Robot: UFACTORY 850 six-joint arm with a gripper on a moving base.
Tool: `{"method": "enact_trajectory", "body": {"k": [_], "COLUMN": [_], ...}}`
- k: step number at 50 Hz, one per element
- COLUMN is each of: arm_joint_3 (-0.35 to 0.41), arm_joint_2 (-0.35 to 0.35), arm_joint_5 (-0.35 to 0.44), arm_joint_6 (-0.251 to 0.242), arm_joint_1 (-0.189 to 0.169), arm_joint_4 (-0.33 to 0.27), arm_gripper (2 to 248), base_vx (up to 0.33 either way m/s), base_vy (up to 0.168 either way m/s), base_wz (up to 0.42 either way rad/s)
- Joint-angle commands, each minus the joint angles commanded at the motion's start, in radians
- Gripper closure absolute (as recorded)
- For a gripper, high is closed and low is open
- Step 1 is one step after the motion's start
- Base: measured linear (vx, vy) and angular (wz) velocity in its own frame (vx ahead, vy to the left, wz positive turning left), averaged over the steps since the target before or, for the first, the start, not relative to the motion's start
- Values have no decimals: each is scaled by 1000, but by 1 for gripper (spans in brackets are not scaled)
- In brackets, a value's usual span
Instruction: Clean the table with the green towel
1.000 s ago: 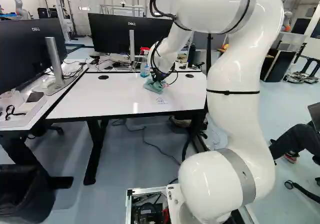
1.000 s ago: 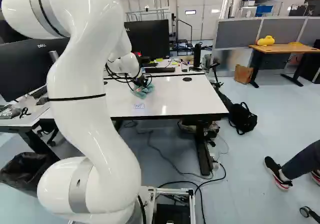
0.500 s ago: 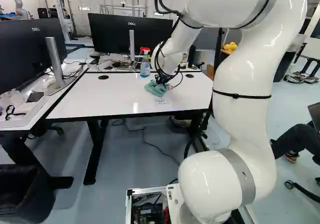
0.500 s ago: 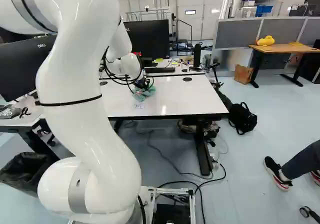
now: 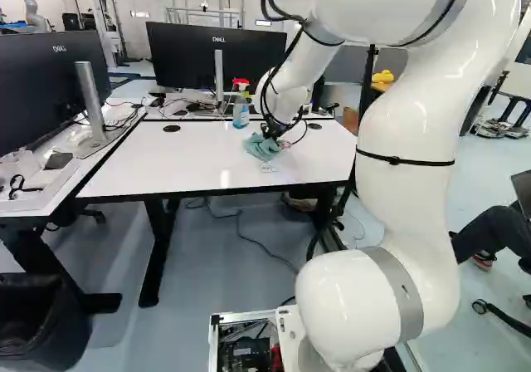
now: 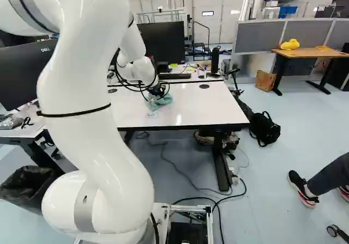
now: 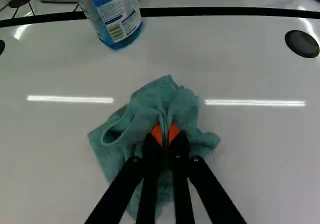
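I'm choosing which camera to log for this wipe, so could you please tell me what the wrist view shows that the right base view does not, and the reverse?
Only the wrist view shows the orange pads pinching the towel, and the label on a blue bottle.

Only the right base view shows the black bag on the floor, the bin and the wooden desk.

Both show the gripper, the towel and the white table under it.

The towel (image 7: 170, 99) lies on the table (image 5: 166, 168), spray bottle (image 5: 241, 113) behind it
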Motion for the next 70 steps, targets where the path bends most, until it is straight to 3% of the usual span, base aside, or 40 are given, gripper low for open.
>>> {"method": "enact_trajectory", "body": {"k": [24,70], "arm_joint_3": [9,38], "arm_joint_2": [60,99], "arm_joint_5": [0,0], "arm_joint_6": [0,0], "arm_joint_1": [28,143], "arm_joint_4": [0,0], "arm_gripper": [215,215], "base_vx": [0,0], "base_vy": [0,0], "base_wz": [0,0]}}
